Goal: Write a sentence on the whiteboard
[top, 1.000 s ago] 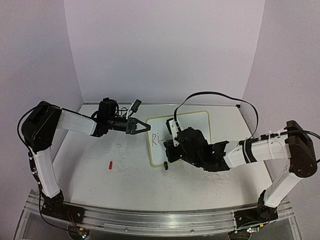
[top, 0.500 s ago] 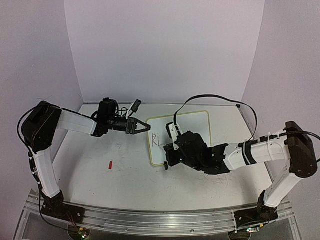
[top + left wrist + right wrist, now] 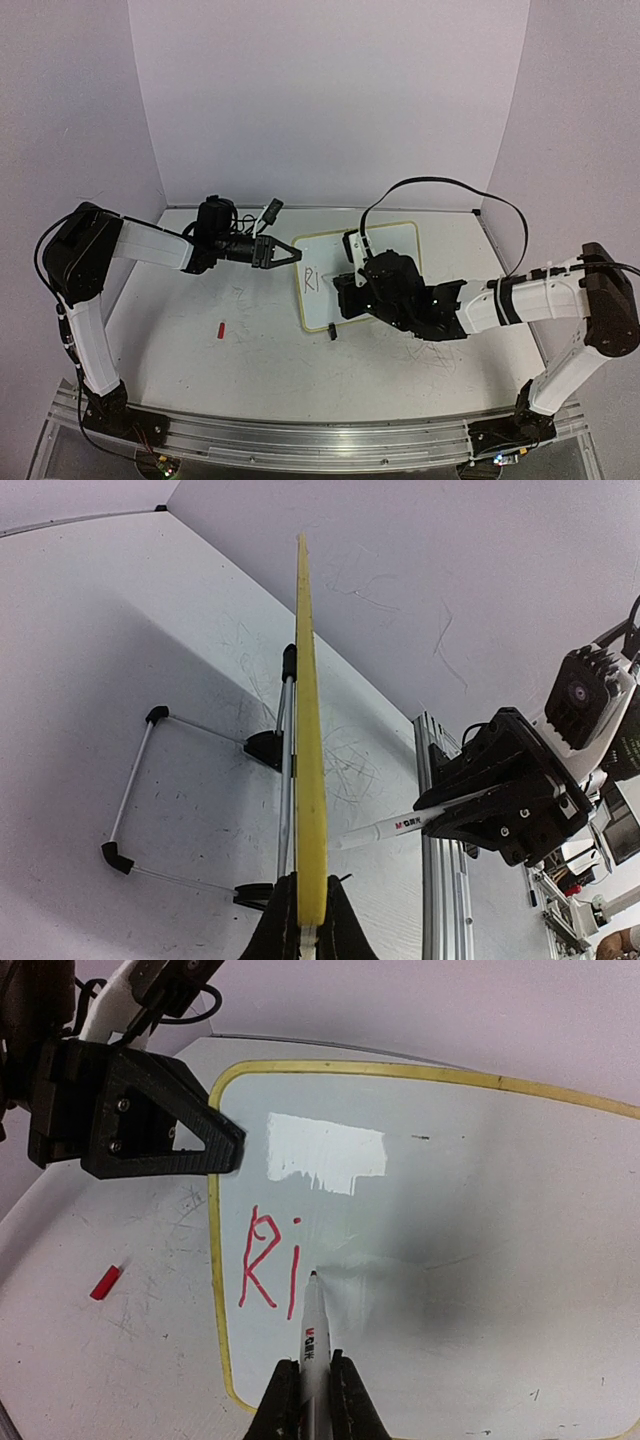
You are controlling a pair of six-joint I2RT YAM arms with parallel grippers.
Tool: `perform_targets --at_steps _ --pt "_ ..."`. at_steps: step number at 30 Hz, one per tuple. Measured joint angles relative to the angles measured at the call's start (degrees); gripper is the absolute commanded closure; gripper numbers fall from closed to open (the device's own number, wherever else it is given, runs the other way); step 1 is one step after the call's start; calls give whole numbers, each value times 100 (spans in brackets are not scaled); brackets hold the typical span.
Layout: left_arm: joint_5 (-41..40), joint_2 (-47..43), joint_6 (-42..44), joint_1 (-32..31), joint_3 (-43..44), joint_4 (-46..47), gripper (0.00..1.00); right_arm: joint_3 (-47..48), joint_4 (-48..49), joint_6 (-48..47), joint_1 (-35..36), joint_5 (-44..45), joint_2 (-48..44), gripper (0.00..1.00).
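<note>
Propped on a wire stand at the centre of the overhead view, the whiteboard was pinched at its left rim by the left hand, whose fingers were closed narrowly on the yellow edge. The right hand, at the bottom centre of its wrist view, clamped a white marker. The marker's tip sat at the board just right of the sentence, which read only "Ri" in red. A small red piece lay on the tabletop at lower left, well apart.
</note>
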Motion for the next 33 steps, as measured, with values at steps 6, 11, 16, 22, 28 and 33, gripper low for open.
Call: perform_targets --at_steps 6,11,16,22,28,33 --pt "0 -2 2 -4 0 0 100 0 -2 -4 -22 33 11 100" --pt "0 -2 1 -5 0 2 100 0 0 -7 -32 76 23 100" --pt "-5 -2 2 -8 0 -1 100 2 13 -20 -32 125 81 100" --pt "-13 -2 2 0 0 -2 100 58 24 -56 -30 120 129 100" --pt "-11 -2 2 0 0 -2 100 63 21 -68 -30 80 138 100" --pt "-28 -2 2 5 0 -8 100 63 35 -65 -27 -18 186 100"
